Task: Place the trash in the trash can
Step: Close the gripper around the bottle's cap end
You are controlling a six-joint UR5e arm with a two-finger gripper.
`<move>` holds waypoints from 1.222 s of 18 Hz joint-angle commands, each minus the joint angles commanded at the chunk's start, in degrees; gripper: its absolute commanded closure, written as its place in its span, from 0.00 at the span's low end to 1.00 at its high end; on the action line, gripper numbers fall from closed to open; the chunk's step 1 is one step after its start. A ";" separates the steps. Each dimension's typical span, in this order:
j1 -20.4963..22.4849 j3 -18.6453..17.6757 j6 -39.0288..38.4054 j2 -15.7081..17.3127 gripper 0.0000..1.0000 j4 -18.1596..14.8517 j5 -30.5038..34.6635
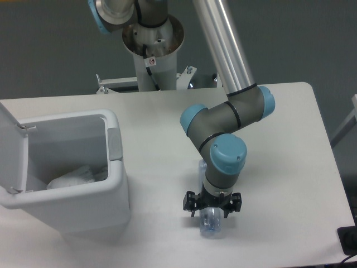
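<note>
The arm bends down over the front part of the white counter (290,139), its claw (212,207) pointing straight down onto the clear plastic bottle (210,223). The bottle lies flat on the counter, running roughly front to back; its near end sticks out below the claw and a short stretch of its far end (203,166) shows just behind the wrist, while the middle is hidden by the arm. The claw's two black fingers (191,203) stand on either side of the bottle — whether they already press its sides or stand just off them cannot be told from this view. Well apart to the left sits the white trash can (106,204), its flip lid (12,146) swung up on the left side and a grey push tab (114,144) on the rim facing the arm. Inside it, toward the bottom, lies a crumpled white piece — the paper carton (75,177).
</note>
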 joint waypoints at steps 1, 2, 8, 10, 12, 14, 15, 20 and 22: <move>-0.09 0.00 0.00 -0.09 0.00 0.09 0.17; -0.18 0.00 0.00 -0.09 0.03 0.09 0.61; -0.53 -0.18 -0.26 0.09 0.33 0.00 1.49; -0.53 -0.09 -0.18 0.09 0.33 0.00 1.50; -0.53 0.00 -0.09 0.09 0.33 0.00 1.50; -0.53 0.00 -0.09 0.26 0.36 0.00 1.50; -0.53 0.00 -0.09 0.44 0.37 0.00 1.50; -0.44 0.52 0.09 2.02 0.37 -0.09 1.32; -0.18 0.97 0.09 2.90 0.37 0.18 1.14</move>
